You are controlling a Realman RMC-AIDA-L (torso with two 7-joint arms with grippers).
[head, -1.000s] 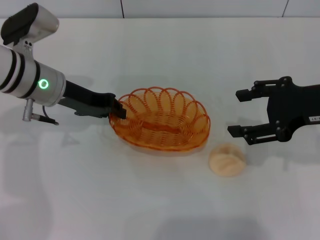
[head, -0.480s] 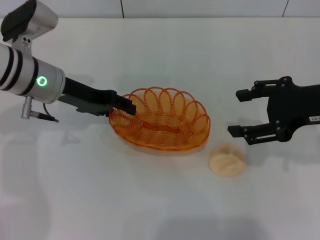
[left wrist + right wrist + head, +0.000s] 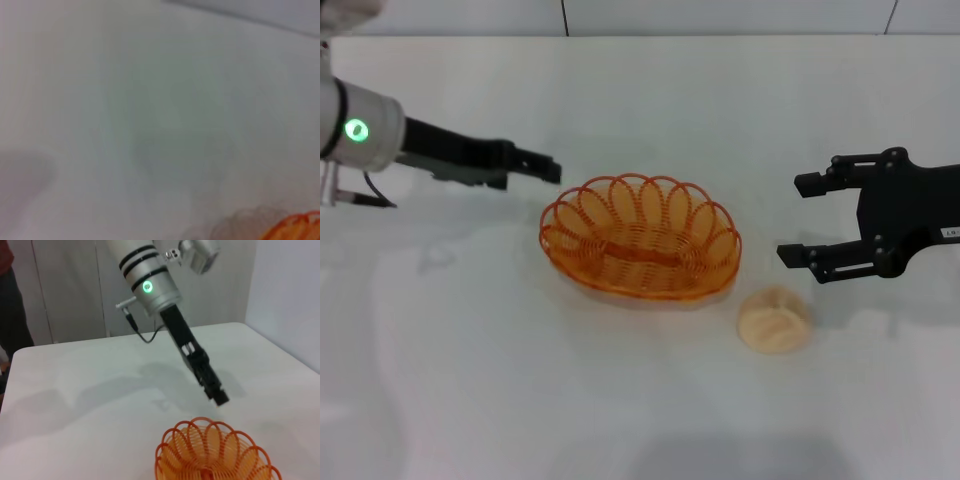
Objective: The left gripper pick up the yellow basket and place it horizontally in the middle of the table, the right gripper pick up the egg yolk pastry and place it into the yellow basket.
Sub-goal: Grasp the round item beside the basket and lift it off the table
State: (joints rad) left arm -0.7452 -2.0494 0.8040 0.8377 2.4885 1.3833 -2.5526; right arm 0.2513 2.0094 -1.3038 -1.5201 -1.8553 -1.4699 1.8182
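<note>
Basket: the yellow basket (image 3: 640, 246) sits on the table (image 3: 640, 400) near its middle, long axis running left to right, open side up. Nothing lies inside it. Its looped rim also shows at the near edge of the right wrist view (image 3: 212, 452), and a sliver of orange wire shows in a corner of the left wrist view (image 3: 295, 227).

Pastry: the egg yolk pastry (image 3: 774, 319) rests on the tabletop just beside the basket's right front edge, outside it and apart from the wire. Domed top faces up.

Left gripper: the left gripper (image 3: 542, 168) hangs above the table to the left of the basket and a little behind it, clear of the rim and holding nothing. In the right wrist view (image 3: 218, 395) it points down towards the basket's far rim without touching. Its fingers are parted wide.

Right gripper: the right gripper (image 3: 798, 220) hovers to the right of the basket, behind and above the pastry, tips pointing left. Its two fingers (image 3: 817, 183) are spread wide with nothing between them.

Arms: the left arm's grey joint shows a green light (image 3: 356, 130).
</note>
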